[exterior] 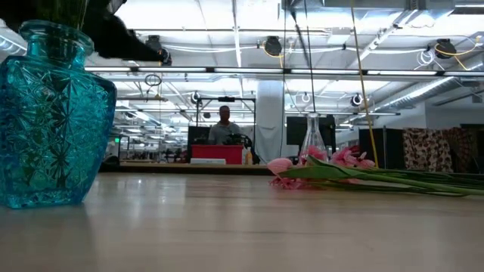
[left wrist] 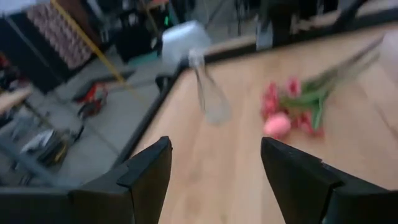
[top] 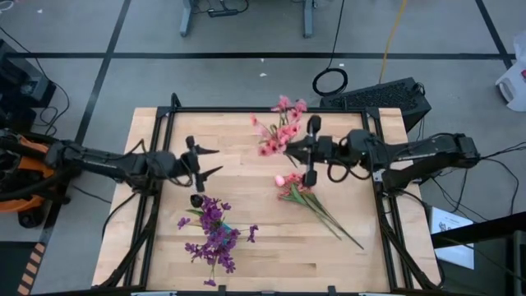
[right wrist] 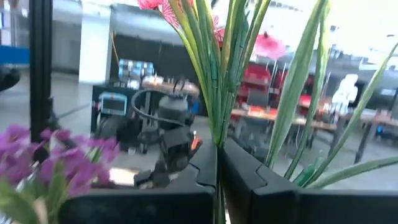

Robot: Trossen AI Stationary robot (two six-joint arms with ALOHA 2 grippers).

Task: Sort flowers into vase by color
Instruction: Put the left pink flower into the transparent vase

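Overhead, right gripper [top: 289,149] jaws clenched on green stems of a pink blossom spray [top: 279,131] near the pale wooden desk's [top: 246,238] far edge, left gripper [top: 210,162] jaws released mid-desk, purple flowers [top: 214,234] in a teal cut-glass vase [exterior: 47,113], more pink flowers [top: 300,193] lying flat.

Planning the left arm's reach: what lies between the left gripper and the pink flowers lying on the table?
In the high view, only bare tabletop lies between the open left gripper and the loose pink flowers.

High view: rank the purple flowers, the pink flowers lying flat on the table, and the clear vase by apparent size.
1. Purple flowers and pink flowers lying flat: similar spread, too close to rank.
2. Clear vase: smallest, mostly hidden under pink blossoms.
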